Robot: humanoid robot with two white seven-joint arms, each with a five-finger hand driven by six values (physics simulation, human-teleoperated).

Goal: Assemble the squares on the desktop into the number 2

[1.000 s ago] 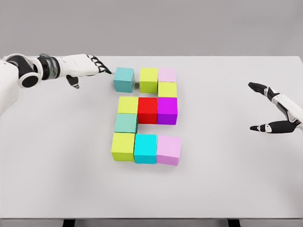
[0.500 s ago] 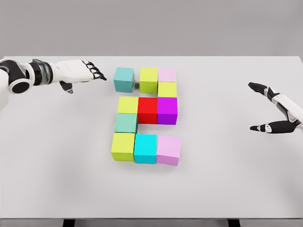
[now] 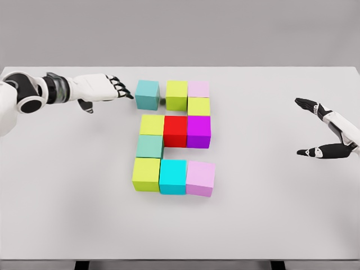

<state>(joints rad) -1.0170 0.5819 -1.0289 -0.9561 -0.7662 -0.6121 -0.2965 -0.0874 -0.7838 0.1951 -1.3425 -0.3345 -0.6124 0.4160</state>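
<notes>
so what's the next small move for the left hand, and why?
Probably a short push rightward on the teal cube. The left hand sits just left of it, fingers open, holding nothing. A small gap separates that cube from the yellow-green cube in the top row; closing it would likely finish the 2.

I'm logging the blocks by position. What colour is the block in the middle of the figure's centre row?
Red, seen clearly in the head view.

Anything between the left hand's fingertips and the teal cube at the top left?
Nothing: the head view shows only bare table between the left hand and the teal cube.
</notes>
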